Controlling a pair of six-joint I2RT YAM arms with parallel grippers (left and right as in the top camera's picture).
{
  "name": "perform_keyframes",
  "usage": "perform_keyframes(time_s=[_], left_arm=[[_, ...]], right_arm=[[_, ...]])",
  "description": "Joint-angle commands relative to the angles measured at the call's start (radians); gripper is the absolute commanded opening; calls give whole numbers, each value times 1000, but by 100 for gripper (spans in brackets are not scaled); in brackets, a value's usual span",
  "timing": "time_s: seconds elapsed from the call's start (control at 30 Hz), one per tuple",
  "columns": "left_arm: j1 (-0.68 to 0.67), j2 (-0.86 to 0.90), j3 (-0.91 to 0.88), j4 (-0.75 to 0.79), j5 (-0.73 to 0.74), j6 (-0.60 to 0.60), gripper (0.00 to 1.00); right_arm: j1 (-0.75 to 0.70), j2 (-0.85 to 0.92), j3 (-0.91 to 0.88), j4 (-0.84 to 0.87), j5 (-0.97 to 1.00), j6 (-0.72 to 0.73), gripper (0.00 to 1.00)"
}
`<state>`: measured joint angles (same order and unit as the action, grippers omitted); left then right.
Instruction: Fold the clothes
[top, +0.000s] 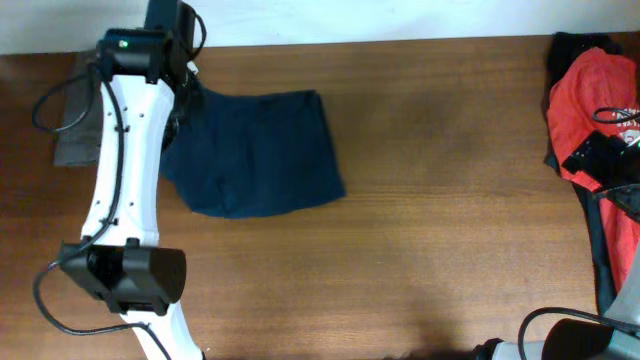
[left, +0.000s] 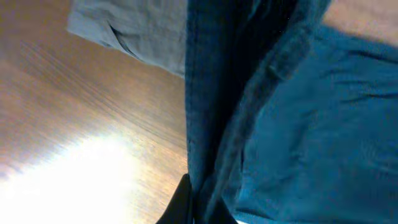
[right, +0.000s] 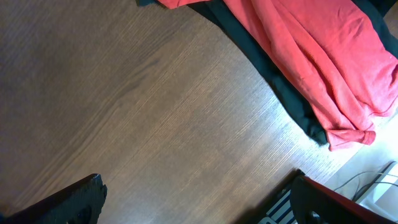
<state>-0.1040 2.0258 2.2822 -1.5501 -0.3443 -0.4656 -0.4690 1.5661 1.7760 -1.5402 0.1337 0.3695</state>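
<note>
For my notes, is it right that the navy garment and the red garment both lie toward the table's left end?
Only the navy garment does; the overhead view shows the red garment at the right end of the table.

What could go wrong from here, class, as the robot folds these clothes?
The left jaws seem to pinch only an edge of the navy garment; it could slip or bunch when pulled.
The grey garment lies close beside it and may get dragged along.
The red shirt sits near the edge of the table and might slide off.
</note>
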Motion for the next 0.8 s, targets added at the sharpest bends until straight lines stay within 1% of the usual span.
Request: perform_keyframes(time_s=[0.0,0.23,0.37,0.47,0.57,0.63,0.67,0.7,0.73,0.77], left_arm=[[2,-7,78,-31,-44,-11,1],[1,36,77,-14,-22,-13,1],[1,73,77,68,77,-13,1],[1,103,77,145,168,-13,4],[1,130,77,208,260,-13,5],[0,147,77,235,295,-24,5],[-1,153,77,240,301,-49,5],[-1,163,77,241,300,-72,4],[-1,169,77,241,300,-90,1],[-1,175,77,241,301,-101,1]], right_arm=[[-3,-2,-5,0,6,5,99],[-3,-2,-5,0,6,5,99],[-3,-2,-5,0,6,5,99],[-3,-2,-5,0,6,5,99],[-3,-2,-5,0,6,5,99],[-3,-2,-5,0,6,5,99],[-3,-2,-5,0,6,5,99],[-3,-2,-5,0,6,5,99],[-3,-2,-5,0,6,5,99],[-3,-2,-5,0,6,5,99]])
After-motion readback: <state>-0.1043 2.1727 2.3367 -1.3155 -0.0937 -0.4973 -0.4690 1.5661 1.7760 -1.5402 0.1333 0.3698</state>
